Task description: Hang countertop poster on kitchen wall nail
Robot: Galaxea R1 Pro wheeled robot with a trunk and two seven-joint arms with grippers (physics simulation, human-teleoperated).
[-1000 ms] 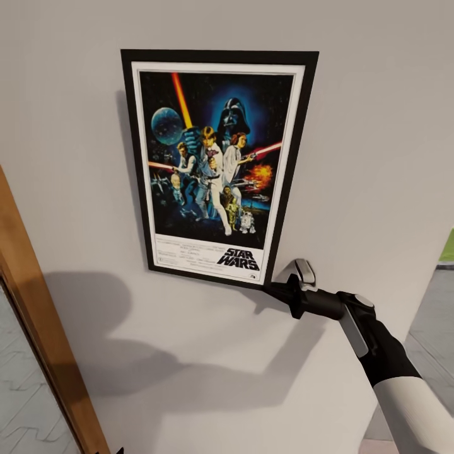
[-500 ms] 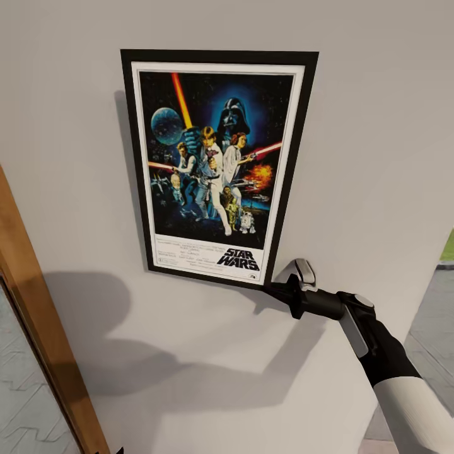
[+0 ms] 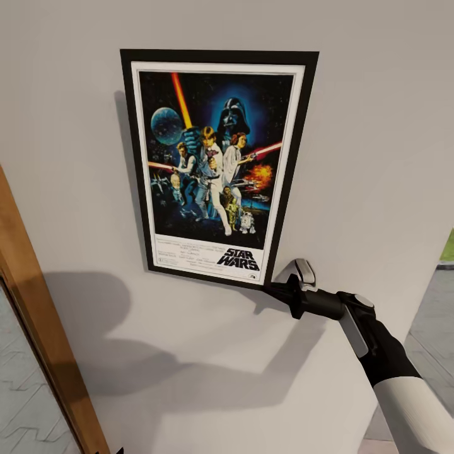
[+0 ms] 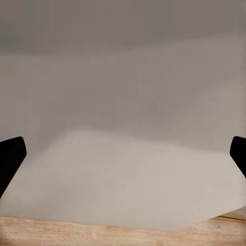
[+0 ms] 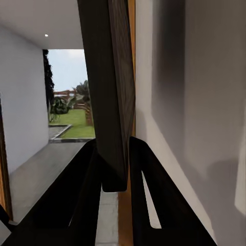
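1. Poster (image 3: 217,167) is being held slightly off the grey wall (image 3: 378,126), up and to the left of the right gripper (image 3: 272,289), which is pinching its lower right corner.
2. Right gripper is closing narrowly on the frame: in the right wrist view its two dark fingers (image 5: 84,200) are sitting on either side of the poster's edge (image 5: 110,102), one finger lying between frame and wall.
3. Left gripper (image 4: 123,159) is spreading wide with nothing between its fingertips, facing plain grey wall with a strip of wood below it.
4. No nail is showing, since the frame is covering the wall behind it, so I cannot tell whether the poster is hanging on anything; I judge the task to be at the placing step.
5. Main risk, as I judge it: if the frame is not seated on a nail, letting go is going to send it sliding down the wall to the floor.
6. Second risk: the finger behind the frame is holding the bottom corner slightly off the wall, so pulling straight back could be dragging the corner outward and lifting the poster off its support.
7. Third risk: holding by one corner gives leverage, so any sideways drift of the arm is likely to be twisting the frame askew towards the wooden door frame (image 3: 38,328).
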